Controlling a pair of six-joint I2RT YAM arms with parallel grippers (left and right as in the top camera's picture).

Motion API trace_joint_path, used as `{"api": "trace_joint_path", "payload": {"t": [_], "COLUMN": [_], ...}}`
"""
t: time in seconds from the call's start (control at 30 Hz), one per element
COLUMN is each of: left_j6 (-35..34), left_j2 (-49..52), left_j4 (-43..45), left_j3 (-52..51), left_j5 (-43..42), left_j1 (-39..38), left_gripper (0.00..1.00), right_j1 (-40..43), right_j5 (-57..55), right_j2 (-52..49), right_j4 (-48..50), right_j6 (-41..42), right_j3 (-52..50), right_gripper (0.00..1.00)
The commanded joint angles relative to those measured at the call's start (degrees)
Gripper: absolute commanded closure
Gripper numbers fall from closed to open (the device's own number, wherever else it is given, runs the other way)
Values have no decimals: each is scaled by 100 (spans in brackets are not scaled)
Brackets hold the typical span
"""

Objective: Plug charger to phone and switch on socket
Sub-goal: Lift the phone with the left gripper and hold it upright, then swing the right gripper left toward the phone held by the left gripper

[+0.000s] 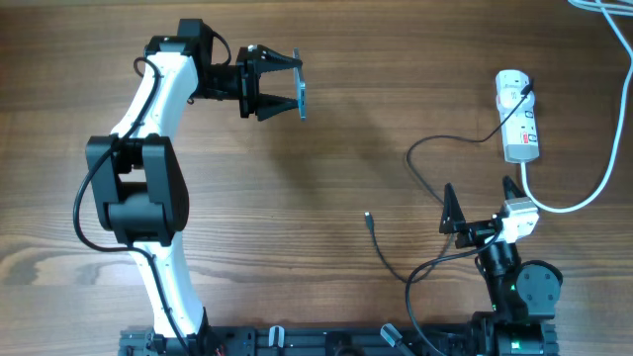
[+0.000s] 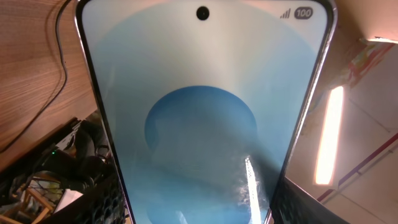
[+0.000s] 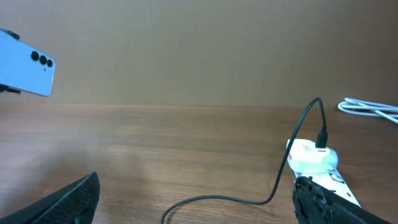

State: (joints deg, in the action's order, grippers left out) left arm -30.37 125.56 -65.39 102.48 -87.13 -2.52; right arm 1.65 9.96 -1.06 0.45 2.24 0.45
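Observation:
My left gripper (image 1: 293,87) is shut on the phone (image 1: 301,101) and holds it on edge above the table at the upper left. In the left wrist view the phone's cyan screen (image 2: 199,93) fills the frame between my fingers (image 2: 199,208). The right wrist view shows the phone's back (image 3: 25,62). The white socket (image 1: 517,121) lies at the right, with the white charger in its far end. The thin black cable (image 1: 415,163) loops across the table and its small tip (image 1: 367,217) lies loose at the middle. My right gripper (image 1: 479,190) is open and empty, just in front of the socket (image 3: 313,155).
A thick white cable (image 1: 593,193) runs from the socket out to the right edge and shows in the right wrist view (image 3: 373,109). The black cable (image 3: 249,200) curves over the table between my right fingers (image 3: 199,208). The arm bases stand at the front edge.

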Motion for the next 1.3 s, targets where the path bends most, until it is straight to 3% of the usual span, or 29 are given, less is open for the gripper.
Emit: {"api": "trace_joint_path", "payload": {"t": [0.0,0.27,0.43,0.53,0.7,0.87,1.0,1.1,1.27], "left_j6": [-11,-13,-13,-11,-13,-11,-11,-11,-11], "left_j2": [-299,-299,-299,-299,-299,-299,-299,-299,-299], "left_j4": [-7,-26,-26,-26,-26,-26,-26,-26,-24], "left_j3": [-4,-4,-4,-4,-4,-4,-4,-4,-4], "left_j5": [-323,-323,-323,-323,-323,-323,-323,-321,-323], "left_j1": [2,2,2,2,2,2,2,2,2], "left_gripper": [35,35,35,36,35,36,36,36,36], "right_j1": [-20,-20,-20,-20,-20,-20,-20,-20,-20], "right_j5": [-120,142,1399,1563,1602,1368,2299,3598,3779], "right_j2": [26,26,26,26,-304,-1613,-2702,-3287,-4030], "right_j4": [15,201,1130,1698,782,-704,-439,304,1259], "right_j6": [-74,96,262,262,-205,-525,-498,-13,1429], "right_j3": [-15,-15,-13,125,997,2363,2935,2942,3099], "right_gripper": [0,0,0,0,0,0,0,0,0]}}
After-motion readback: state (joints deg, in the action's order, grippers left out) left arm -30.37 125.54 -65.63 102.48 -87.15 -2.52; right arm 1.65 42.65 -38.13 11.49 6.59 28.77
